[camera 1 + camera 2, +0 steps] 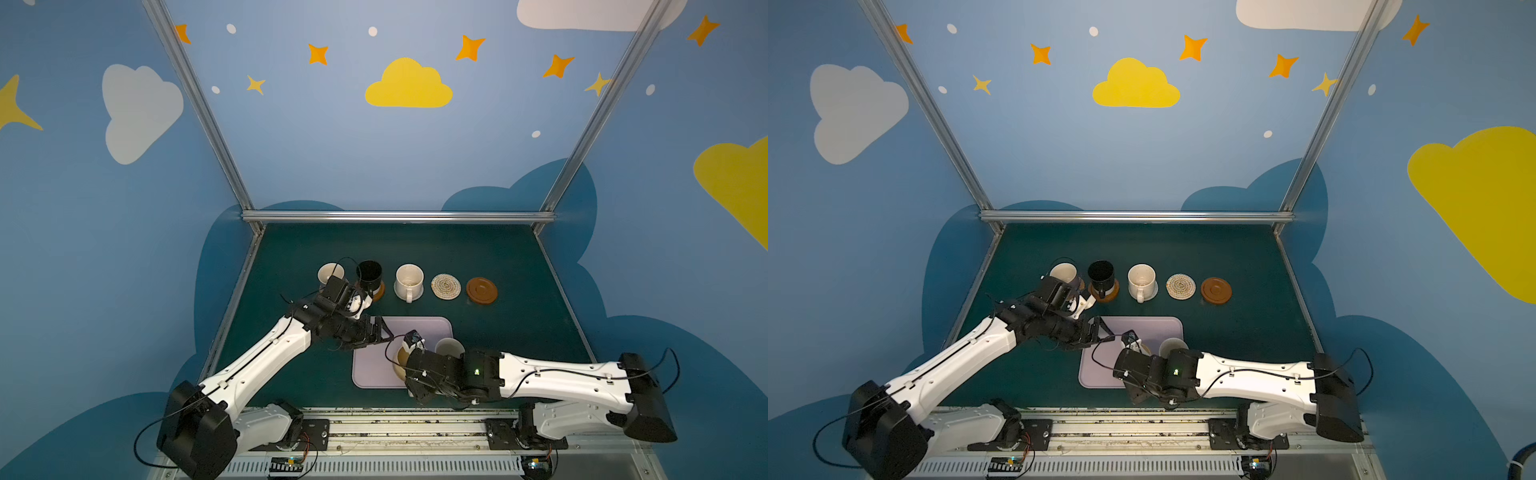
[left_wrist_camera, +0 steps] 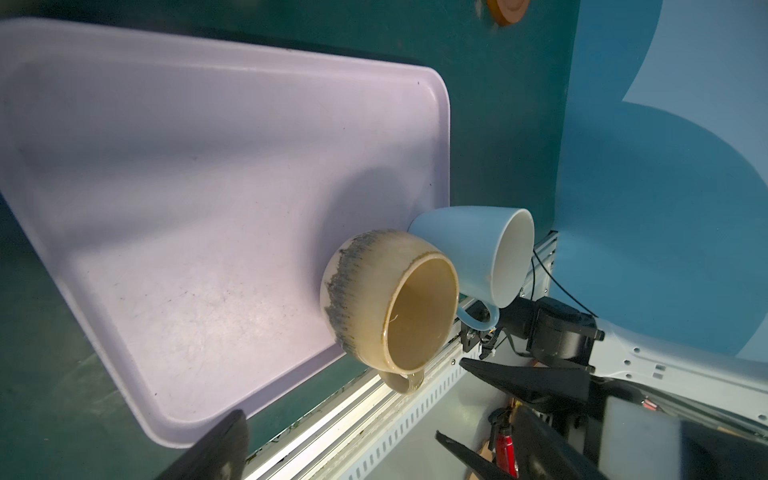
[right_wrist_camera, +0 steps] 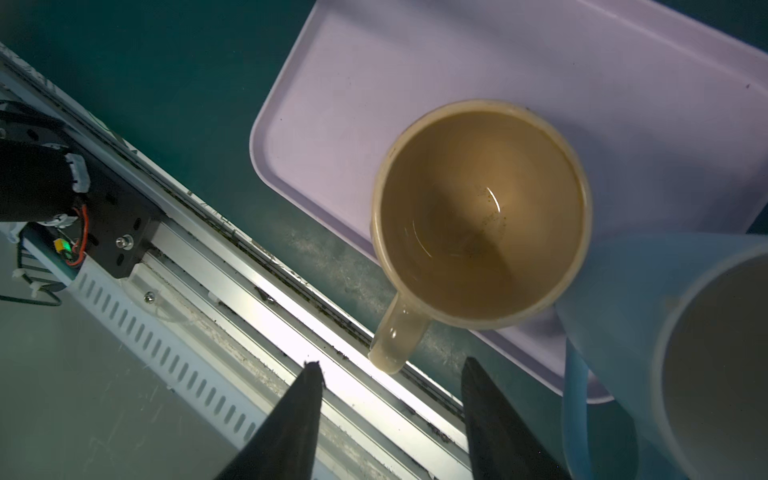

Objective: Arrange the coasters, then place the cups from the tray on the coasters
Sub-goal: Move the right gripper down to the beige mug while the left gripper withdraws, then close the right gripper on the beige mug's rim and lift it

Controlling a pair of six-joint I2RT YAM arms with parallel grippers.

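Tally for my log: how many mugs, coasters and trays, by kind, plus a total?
Mugs: 5 - far-left mug, black mug, cream speckled mug, mustard mug, light blue mug.
Coasters: 4 - brown coaster under the black mug, grey coaster under the cream one, beige woven coaster, bare wooden coaster; any under the far-left mug is too hidden to count.
Tray: 1 - lilac tray.
Total: 10.

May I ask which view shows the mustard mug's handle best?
The right wrist view: the mustard mug shows its whole handle unobstructed. The left wrist view catches only part; in both top views the right arm hides it.
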